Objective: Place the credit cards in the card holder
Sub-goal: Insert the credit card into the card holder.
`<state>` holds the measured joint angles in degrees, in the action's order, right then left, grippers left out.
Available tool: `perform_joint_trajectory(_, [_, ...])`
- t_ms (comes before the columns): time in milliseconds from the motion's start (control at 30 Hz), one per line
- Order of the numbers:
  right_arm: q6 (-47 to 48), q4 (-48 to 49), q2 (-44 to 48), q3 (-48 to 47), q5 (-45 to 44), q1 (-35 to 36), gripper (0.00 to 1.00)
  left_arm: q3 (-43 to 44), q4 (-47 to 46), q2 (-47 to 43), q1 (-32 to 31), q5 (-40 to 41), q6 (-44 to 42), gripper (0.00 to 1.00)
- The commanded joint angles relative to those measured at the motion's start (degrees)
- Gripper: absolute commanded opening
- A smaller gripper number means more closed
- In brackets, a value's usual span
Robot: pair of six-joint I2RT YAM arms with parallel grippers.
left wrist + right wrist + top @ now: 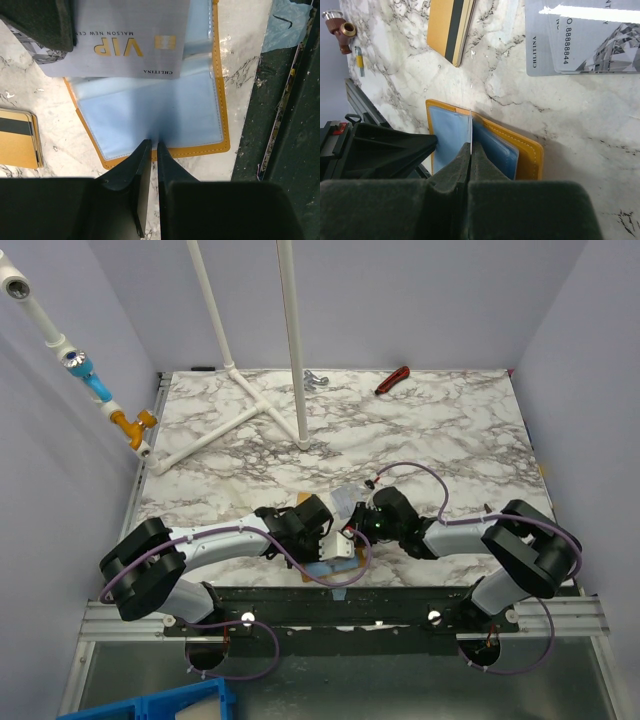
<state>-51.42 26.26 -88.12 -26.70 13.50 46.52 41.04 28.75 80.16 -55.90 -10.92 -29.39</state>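
The card holder [226, 125], tan leather with blue clear sleeves, lies open near the table's front edge [330, 567]. My left gripper [154, 145] rests its tips on the holder's near border, jaws a thin slit apart with nothing seen between them. My right gripper [471, 146] is shut on the grey-blue VIP card, held up edge-on above the holder [530, 155]. The pale grey-blue credit card [125, 45] with gold VIP lettering overlaps the holder's far end. The gold-tan card [17, 137] with a dark stripe lies on the marble beside the holder [449, 25].
A white pipe frame [250, 405] stands at the back left. A red-handled tool [393, 380] and a metal clip [318, 378] lie at the far edge. A brass valve [342, 32] hangs at the left. The black rail [280, 125] runs just past the table's front edge.
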Motion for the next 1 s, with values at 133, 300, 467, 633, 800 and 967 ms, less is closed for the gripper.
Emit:
perform_joint_trajectory(133, [1.38,-0.84,-2.24,1.68,2.19,1.03,0.01,-1.57,1.21,2.79,-0.44,0.98,1.78,0.11])
perform_joint_trajectory(300, [0.62,0.72,-2.92,2.01,2.00,2.20,0.01,-2.01,1.00,2.51,-0.44,0.90,1.83,0.10])
perform_joint_trajectory(467, [1.83,-1.67,-4.85,0.07,2.45,3.22,0.01,-1.75,1.30,2.57,-0.53,0.81,1.98,0.10])
perform_joint_trajectory(633, [2.23,-4.19,-3.97,0.39,1.70,3.24,0.01,-2.01,1.20,2.22,-0.53,0.73,2.07,0.10])
perform_joint_trajectory(800, [2.66,-4.38,-5.45,-0.02,3.03,3.22,0.01,-2.09,1.17,2.21,-0.66,0.62,2.05,0.10])
perform_joint_trajectory(967, [4.04,-5.58,-9.32,-3.41,5.07,3.96,0.01,-2.11,0.98,1.65,-0.61,0.72,1.94,0.10])
